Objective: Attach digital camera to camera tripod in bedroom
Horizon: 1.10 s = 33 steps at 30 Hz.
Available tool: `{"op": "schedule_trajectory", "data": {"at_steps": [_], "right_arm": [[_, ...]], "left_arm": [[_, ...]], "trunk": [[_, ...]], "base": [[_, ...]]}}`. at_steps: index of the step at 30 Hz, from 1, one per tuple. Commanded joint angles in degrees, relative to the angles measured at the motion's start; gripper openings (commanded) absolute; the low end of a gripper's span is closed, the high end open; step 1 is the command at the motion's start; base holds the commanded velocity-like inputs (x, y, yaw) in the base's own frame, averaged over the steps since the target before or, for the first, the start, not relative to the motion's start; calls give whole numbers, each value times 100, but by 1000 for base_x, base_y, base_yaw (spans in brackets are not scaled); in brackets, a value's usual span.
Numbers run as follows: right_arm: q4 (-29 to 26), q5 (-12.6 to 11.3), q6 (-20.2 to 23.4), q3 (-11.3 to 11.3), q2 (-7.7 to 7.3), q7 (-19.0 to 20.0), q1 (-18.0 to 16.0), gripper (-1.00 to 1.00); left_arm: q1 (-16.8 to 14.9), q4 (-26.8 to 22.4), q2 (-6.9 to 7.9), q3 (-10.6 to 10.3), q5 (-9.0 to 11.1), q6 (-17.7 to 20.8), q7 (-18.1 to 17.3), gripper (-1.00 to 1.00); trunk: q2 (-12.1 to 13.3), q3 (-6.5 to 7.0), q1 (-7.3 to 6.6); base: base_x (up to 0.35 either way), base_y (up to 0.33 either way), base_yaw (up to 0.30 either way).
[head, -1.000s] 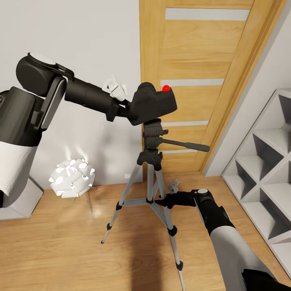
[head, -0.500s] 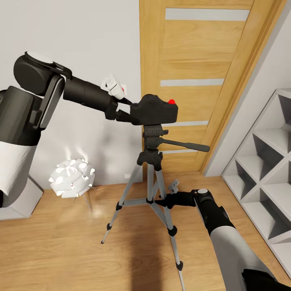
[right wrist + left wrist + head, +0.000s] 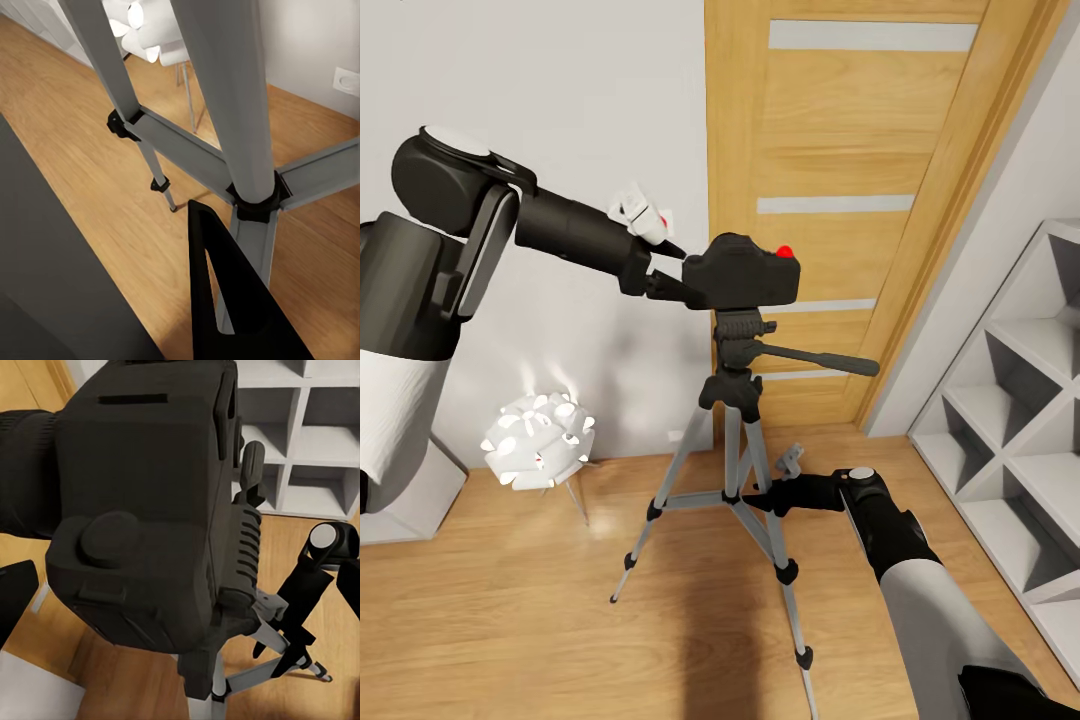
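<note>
While the digital camera (image 3: 745,272) sits level directly on top of the camera tripod (image 3: 735,440) head, margins are tight on the door side: the wooden door (image 3: 860,150) is right behind the tripod and the pan handle (image 3: 820,358) sticks out to the right, toward the shelves. White cube shelves (image 3: 1010,400) close off the robot's right. The flower-shaped lamp (image 3: 538,438) stands on the floor to the left, near one tripod leg but apart from it. Open plank floor (image 3: 510,630) lies in front of the legs, on the robot's side.

Left gripper (image 3: 670,275): reaches in from the left at camera height, open, with its fingers apart just off the camera's left end. In the left wrist view the camera body (image 3: 142,502) is right up against the lens, with the tripod head and legs (image 3: 255,652) below it, so camera and head look in contact; whether it's locked on, can't tell.

Right gripper (image 3: 765,497): low, at the tripod's centre column near the spreader braces (image 3: 690,498). The right wrist view shows one dark finger (image 3: 225,300) just beside the column collar (image 3: 255,202), with the braces running off either side. The second finger isn't clearly visible, so I can't tell the opening width or whether it's actually clamped on the column.
</note>
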Motion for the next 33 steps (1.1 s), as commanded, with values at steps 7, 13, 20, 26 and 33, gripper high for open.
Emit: {"op": "schedule_trajectory", "data": {"at_steps": [7,13,20,26,33], "right_arm": [[199,82,83,-36,13,58,-3,-100],[199,81,96,-36,13,58,-3,-100],[199,82,97,-36,13,58,-3,-100],[199,77,92,-36,13,58,-2,-100],[204,79,88,-36,13,58,-1,-100]], "left_arm": [[-5,-2,4,-5,116,111,-6,100],[-4,8,2,284,129,105,-13,100],[-4,430,42,1521,181,123,109,100],[-4,945,40,1832,209,135,162,100],[-4,1212,55,1875,214,148,177,100]], "trunk": [[-7,-12,6],[-7,-12,6],[-7,-12,6],[-7,-12,6],[-7,-12,6]], "base": [[0,0,0],[0,0,0],[0,0,0],[0,0,0],[0,0,0]]}}
